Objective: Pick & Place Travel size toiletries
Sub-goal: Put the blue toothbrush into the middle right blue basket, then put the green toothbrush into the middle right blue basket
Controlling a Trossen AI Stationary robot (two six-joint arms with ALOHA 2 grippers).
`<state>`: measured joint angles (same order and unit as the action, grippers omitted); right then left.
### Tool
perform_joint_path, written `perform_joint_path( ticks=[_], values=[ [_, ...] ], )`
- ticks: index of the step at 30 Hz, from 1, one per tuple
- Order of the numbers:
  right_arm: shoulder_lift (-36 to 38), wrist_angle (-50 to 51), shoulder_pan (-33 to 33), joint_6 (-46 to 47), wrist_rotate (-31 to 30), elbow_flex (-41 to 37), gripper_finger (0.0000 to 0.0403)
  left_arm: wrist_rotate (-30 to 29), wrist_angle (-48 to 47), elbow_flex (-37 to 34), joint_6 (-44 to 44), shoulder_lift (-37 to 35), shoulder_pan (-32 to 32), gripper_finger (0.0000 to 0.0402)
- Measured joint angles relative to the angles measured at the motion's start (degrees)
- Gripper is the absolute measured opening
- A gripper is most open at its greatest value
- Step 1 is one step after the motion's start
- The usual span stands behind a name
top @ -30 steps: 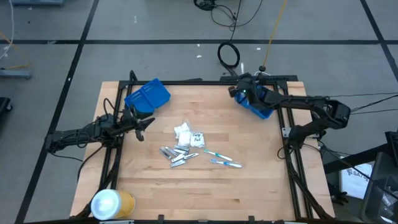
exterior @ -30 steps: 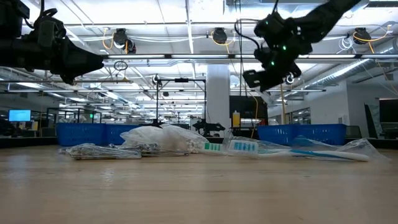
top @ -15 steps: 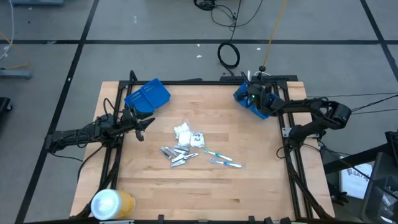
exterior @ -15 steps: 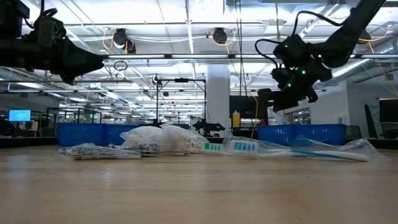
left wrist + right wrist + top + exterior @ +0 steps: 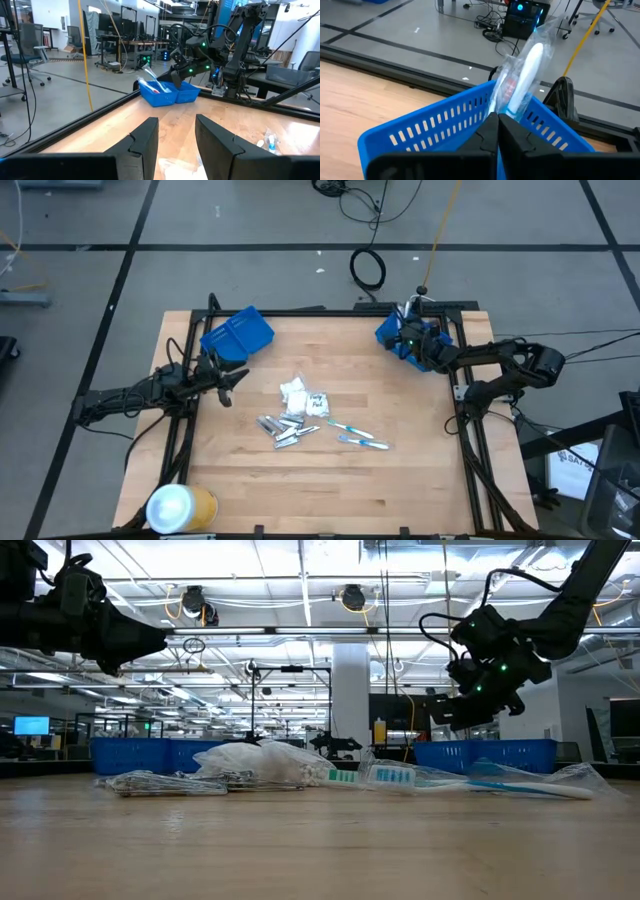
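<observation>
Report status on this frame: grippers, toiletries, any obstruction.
Right gripper shut on wrapped toothbrush, over right blue bin. Left gripper open, empty, waiting at the table's left edge. Remaining toiletries piled mid-table. Nothing in the way.

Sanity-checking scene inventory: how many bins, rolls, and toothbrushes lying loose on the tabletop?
Bins: 2
Roll: 1
Toothbrushes: 2
Total: 5
</observation>
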<state>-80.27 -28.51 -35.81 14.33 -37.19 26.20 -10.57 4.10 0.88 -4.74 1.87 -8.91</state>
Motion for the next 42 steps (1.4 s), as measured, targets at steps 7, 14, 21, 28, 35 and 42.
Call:
perform_joint_path(
  ticks=[7, 14, 21, 28, 35, 42],
  values=[
    [0.0, -1.0, 0.0, -1.4, 0.0, -0.1, 0.0037, 0.0, 0.0, 0.0, 0.0, 0.0, 0.0, 0.0127],
    [0.0, -3.3, 0.3, -1.4, 1.3, -0.1, 0.0104, 0.0, 0.0, 0.0, 0.0, 0.0, 0.0, 0.0127],
    [0.0, -15.4, 5.1, -1.8, 23.7, -0.1, 0.0120, 0.0, 0.0, 0.0, 0.0, 0.0, 0.0, 0.0127],
    [0.0, -20.4, 17.4, -1.5, 38.7, -0.1, 0.0117, 0.0, 0.0, 0.0, 0.0, 0.0, 0.0, 0.0127],
    [0.0, -8.2, 36.7, -1.4, 29.0, 2.9, 0.0147, 0.0, 0.0, 0.0, 0.0, 0.0, 0.0, 0.0127],
    [-4.4, 17.1, 51.9, 6.2, 13.9, 11.4, 0.0171, 0.0, 0.0, 0.0, 0.0, 0.0, 0.0, 0.0127]
  ],
)
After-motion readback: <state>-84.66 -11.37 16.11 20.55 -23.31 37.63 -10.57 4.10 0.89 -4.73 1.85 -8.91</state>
